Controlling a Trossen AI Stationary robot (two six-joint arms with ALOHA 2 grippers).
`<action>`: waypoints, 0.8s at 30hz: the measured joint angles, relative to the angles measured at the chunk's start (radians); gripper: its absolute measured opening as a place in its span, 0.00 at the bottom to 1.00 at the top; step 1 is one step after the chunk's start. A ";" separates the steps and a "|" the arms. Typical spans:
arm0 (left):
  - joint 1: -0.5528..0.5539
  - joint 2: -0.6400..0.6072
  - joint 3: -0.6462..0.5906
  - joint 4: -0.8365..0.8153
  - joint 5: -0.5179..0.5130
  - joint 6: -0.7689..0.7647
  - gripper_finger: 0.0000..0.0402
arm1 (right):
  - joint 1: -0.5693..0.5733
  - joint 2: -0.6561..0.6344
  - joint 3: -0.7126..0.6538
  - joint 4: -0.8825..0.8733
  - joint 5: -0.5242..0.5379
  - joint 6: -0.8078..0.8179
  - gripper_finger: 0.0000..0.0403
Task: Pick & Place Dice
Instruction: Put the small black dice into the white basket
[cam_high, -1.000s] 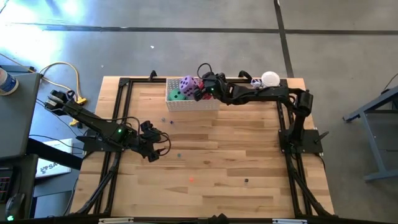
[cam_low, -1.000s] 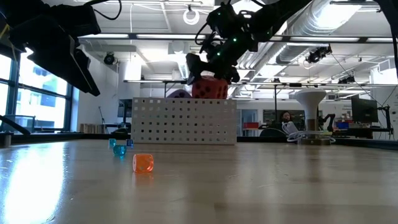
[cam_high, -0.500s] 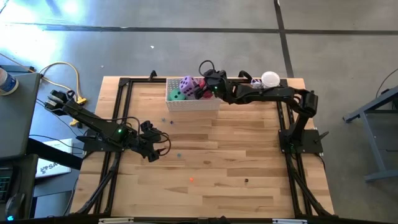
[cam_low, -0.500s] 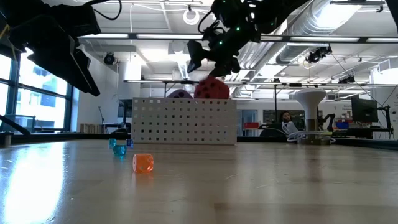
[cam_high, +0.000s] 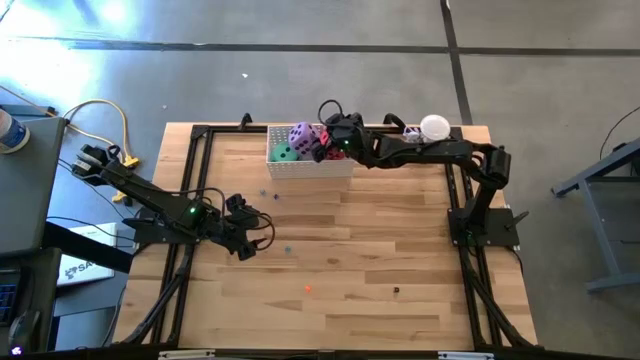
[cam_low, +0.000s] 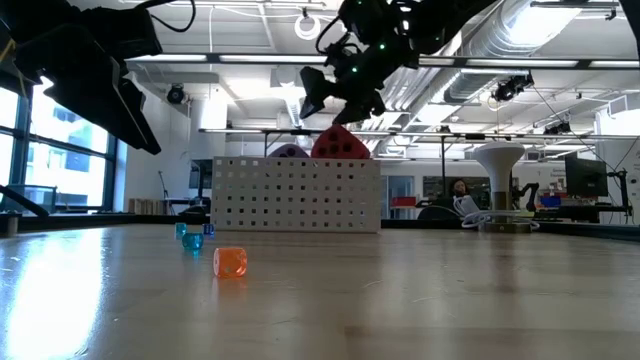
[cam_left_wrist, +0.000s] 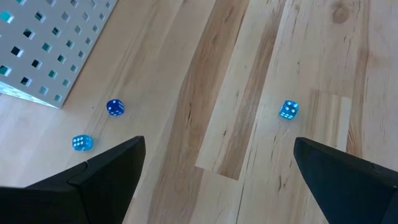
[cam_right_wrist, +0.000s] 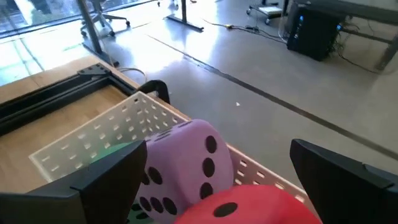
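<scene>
The 4 soft-looking cubes with dark pips look light and squashy, more like foam than hard plastic, so I am guessing they are giving a little under a squeeze and are not slipping easily; taking one across 2 flat opposite faces looks safest.

The right gripper (cam_high: 328, 138) is hovering over the white perforated plastic basket (cam_high: 308, 167) at the far edge of the wooden table (cam_high: 380, 250). Its fingers are standing wide apart with nothing between them. Directly below them the red die (cam_right_wrist: 249, 205) is lying in the basket, 1 corner poking above the rim in the low view, apart from both fingers. The purple die (cam_right_wrist: 183, 158) is sitting just beside it, touching it, and the green die (cam_high: 286, 152) is lying beyond that, farther from the gripper. I cannot make out the pink one.

The left gripper (cam_high: 248, 240) is waiting low over the table, well apart from the basket, fingers spread and empty, with 3 tiny blue dice (cam_left_wrist: 288, 109) on the wood ahead of it.
</scene>
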 joint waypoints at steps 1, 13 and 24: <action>0.000 0.000 0.000 0.000 0.000 0.000 1.00 | 0.006 -0.002 0.000 0.005 -0.006 -0.013 0.96; 0.000 0.000 0.000 -0.003 0.000 -0.067 1.00 | 0.203 -0.229 -0.001 -0.202 -0.238 -0.257 0.96; 0.000 0.000 0.000 0.004 -0.001 -0.127 1.00 | 0.506 -0.412 -0.032 -0.849 -0.346 0.052 0.96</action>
